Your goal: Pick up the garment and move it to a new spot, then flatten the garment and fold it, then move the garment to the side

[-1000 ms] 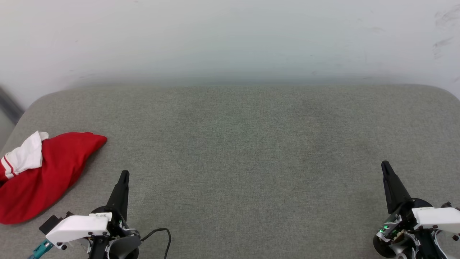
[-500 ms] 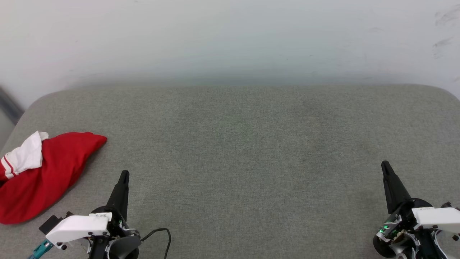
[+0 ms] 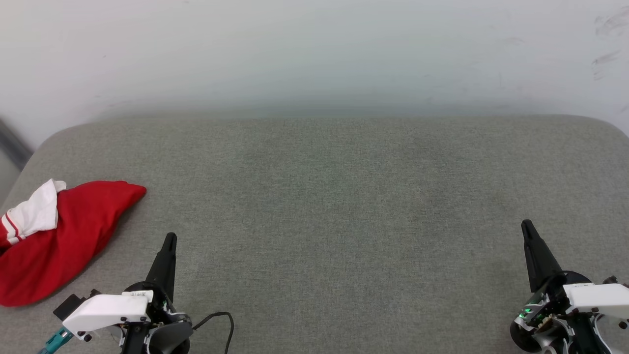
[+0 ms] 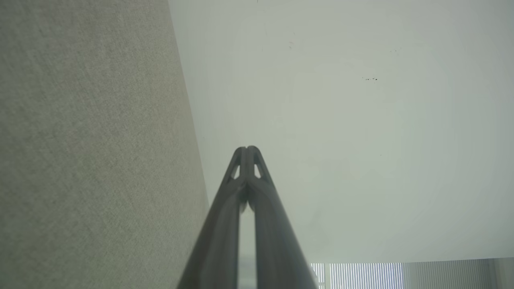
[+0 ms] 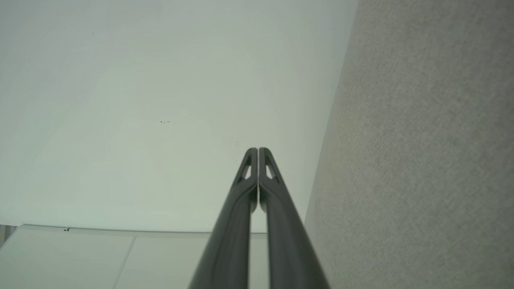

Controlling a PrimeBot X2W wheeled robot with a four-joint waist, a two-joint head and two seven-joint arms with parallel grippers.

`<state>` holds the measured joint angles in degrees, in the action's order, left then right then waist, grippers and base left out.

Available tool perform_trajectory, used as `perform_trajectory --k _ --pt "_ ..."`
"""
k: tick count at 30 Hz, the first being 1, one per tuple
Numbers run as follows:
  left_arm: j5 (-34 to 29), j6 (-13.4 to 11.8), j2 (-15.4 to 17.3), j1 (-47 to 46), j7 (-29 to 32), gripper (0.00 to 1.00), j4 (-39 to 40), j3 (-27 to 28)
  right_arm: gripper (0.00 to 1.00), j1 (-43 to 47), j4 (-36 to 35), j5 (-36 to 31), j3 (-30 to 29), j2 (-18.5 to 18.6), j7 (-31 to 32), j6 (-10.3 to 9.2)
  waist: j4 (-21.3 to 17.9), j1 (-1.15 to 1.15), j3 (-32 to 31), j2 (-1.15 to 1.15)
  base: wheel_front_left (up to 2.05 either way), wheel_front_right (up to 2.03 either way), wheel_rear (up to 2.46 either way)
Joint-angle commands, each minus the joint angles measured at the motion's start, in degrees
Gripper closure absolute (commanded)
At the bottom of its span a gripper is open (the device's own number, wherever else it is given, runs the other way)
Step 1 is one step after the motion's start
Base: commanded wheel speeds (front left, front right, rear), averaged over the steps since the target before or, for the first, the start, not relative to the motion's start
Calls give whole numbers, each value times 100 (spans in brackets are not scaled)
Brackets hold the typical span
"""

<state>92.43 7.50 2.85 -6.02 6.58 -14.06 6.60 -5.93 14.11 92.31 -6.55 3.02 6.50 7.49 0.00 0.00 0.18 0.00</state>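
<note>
Garment point(image 3: 54, 246) at frame's left edge, nothing gripped.
Crumpled on the grey cushion point(image 3: 334, 206), lower left, white sleeve on top. Left fingers point(image 3: 164, 265) near it, not touching, pressed together, empty. Right fingers point(image 3: 536, 255) lower right, well apart from it, also pressed together, empty.

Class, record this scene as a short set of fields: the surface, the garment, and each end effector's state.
surface: grey woven fabric cushion, pale wall behind
garment: bright red soft T-shirt with white red-striped sleeve, bunched at the cushion's left edge, not held
left end effector: shut, empty, near the shirt, not touching
right end effector: shut, empty, far right
</note>
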Motion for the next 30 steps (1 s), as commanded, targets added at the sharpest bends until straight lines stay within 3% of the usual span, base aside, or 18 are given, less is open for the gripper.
perform_trajectory --k 1,3,4,18,30 --pt "-3 19 -8 -46 7 100 4 7 100 -70 6 18 5 -26 -3 0 0 0 0 0 0 0 0" --pt "0 0 0 0 0 100 1 -2 100 0 -1 -1 0 0 -1 0 0 0 0 0 0 0 0" --pt "-1 -1 -1 8 -4 0 -21 -12 0 13 19 -2 2 0 -3 0 0 0 0 0 0 0 0" --pt "-178 -1 -5 32 -351 0 180 -415 0 171 -207 -207 182 -4 -348 0 7 0 -5 0 0 0 0" --pt "-1186 -1 0 4 -654 0 462 -725 0 233 -581 -1333 365 53 -650 1 7 0 -15 0 0 0 0"
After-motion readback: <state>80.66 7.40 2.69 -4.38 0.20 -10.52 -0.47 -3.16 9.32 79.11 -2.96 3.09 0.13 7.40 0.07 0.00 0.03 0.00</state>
